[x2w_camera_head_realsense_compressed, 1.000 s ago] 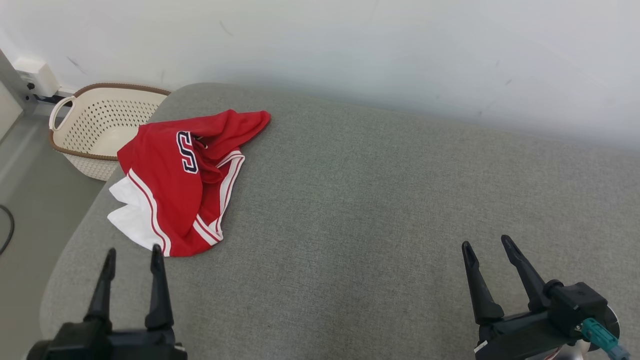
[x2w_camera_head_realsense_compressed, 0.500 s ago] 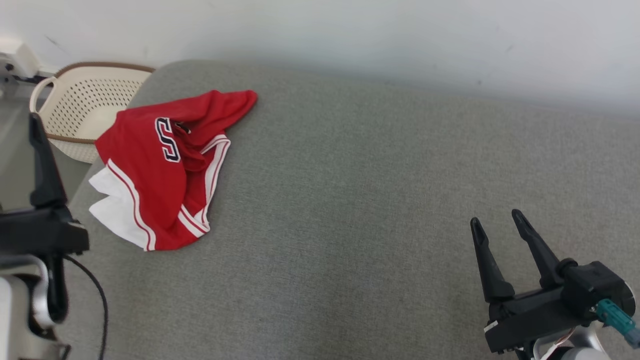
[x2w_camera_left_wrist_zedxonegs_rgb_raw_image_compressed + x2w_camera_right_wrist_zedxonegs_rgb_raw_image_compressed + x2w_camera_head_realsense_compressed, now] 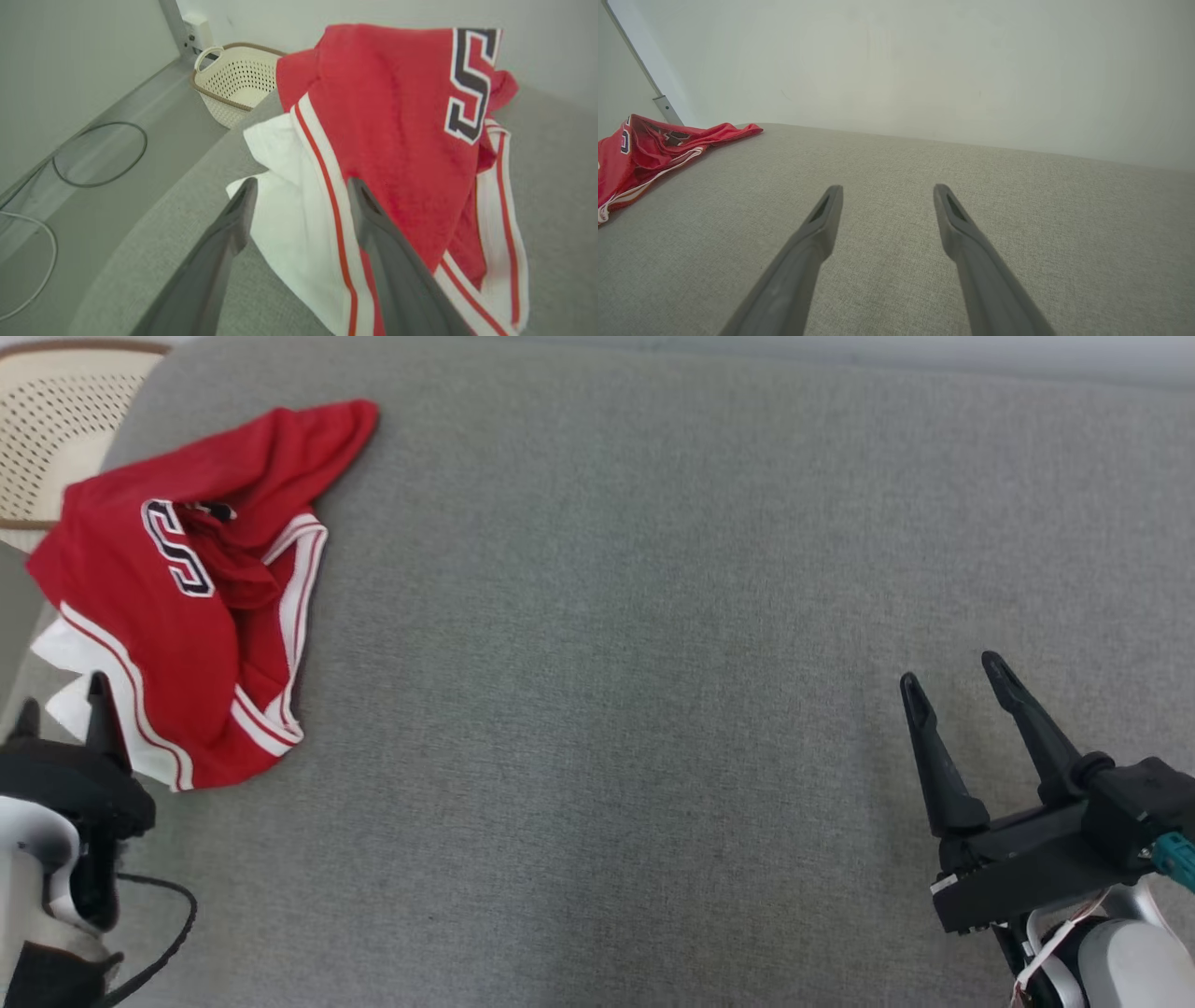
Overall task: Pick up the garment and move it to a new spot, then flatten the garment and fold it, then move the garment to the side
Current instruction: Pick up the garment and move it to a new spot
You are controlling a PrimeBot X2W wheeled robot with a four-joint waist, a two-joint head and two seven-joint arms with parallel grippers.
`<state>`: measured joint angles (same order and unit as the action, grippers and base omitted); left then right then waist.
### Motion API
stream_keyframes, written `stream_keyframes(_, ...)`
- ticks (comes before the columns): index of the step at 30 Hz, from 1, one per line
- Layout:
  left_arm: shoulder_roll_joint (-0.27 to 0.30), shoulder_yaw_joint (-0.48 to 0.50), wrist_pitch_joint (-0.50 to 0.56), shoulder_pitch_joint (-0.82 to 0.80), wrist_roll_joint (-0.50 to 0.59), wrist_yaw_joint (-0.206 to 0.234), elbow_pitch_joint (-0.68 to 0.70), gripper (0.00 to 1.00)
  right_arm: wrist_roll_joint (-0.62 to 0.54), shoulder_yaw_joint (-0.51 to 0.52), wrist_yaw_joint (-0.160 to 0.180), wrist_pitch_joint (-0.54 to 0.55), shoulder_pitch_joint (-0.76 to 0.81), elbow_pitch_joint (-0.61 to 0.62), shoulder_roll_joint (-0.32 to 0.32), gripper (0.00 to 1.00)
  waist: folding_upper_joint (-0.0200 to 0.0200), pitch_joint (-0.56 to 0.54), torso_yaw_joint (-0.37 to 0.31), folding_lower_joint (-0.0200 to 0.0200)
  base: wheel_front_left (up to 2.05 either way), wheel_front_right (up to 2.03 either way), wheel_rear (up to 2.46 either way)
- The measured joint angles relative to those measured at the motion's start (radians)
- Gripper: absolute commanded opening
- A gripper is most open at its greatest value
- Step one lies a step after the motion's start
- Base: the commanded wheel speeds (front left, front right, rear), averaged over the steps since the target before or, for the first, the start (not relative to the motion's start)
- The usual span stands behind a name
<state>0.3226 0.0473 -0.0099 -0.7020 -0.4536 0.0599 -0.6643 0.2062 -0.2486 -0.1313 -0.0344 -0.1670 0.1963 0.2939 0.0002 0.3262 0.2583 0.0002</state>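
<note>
Garment (image 3: 187, 616) at left edge of grey surface (image 3: 597, 709); left claw (image 3: 61, 705), right claw (image 3: 952, 672) spread apart.

A grey fabric pad (image 3: 653, 616) (perhaps a mattress) carries one crumpled red garment (image 3: 112, 607) by its left edge.

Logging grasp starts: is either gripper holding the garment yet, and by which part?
Nothing is held. The left gripper is open, fingers by the garment's white edge; the right gripper is open over the grey cushion.
</note>
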Motion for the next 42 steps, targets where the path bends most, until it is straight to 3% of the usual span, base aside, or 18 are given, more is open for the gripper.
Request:
stream_keyframes(11,-0.024,0.016,-0.002,-0.089,-0.068,-0.06,-0.296,0.98,0.014,-0.014,0.0,0.008,-0.048,0.012,0.034,1.0,0.0,0.114,-0.043,-0.0001,0.0,0.0,0.0)
stream_keyframes(12,-0.019,0.018,-0.022,-0.103,-0.071,-0.068,-0.326,0.13,0.014,-0.007,0.0,0.008,-0.048,0.011,0.037,1.0,0.0,0.123,-0.052,-0.0002,0.0,0.0,0.0)
stream_keyframes(13,-0.019,0.018,-0.034,-0.109,-0.072,-0.07,-0.338,0.0,0.014,-0.003,0.0,0.008,-0.048,0.011,0.038,1.0,0.0,0.127,-0.056,-0.0003,0.0,0.0,0.0)
stream_keyframes(20,-0.017,0.003,-0.155,-0.134,-0.053,-0.071,-0.385,0.0,0.016,0.014,0.0,0.007,-0.029,0.001,0.028,1.0,0.0,0.11,-0.055,-0.0002,0.0,0.0,0.0)
stream_keyframes(26,0.011,0.003,-0.241,-0.162,-0.01,-0.019,-0.284,0.0,0.021,0.012,0.0,-0.001,-0.008,-0.019,0.005,1.0,0.0,0.05,-0.038,-0.0002,0.0,0.0,0.0)
stream_keyframes(32,0.027,-0.004,-0.248,-0.125,0.066,0.043,-0.019,0.0,0.022,0.016,0.0,-0.015,0.004,-0.037,-0.023,1.0,0.0,-0.017,-0.029,-0.0003,0.0,0.0,0.0)
stream_keyframes(41,-0.006,-0.098,-0.223,0.074,0.188,0.122,0.497,0.0,0.02,0.027,0.0,-0.04,0.019,-0.063,-0.07,1.0,-0.0001,-0.099,-0.052,-0.0004,0.0,0.0,0.0)
stream_keyframes(42,-0.006,-0.098,-0.223,0.074,0.188,0.122,0.497,0.0,0.02,0.027,0.0,-0.04,0.019,-0.063,-0.07,1.0,-0.0001,-0.099,-0.052,-0.0004,0.0,0.0,0.0)
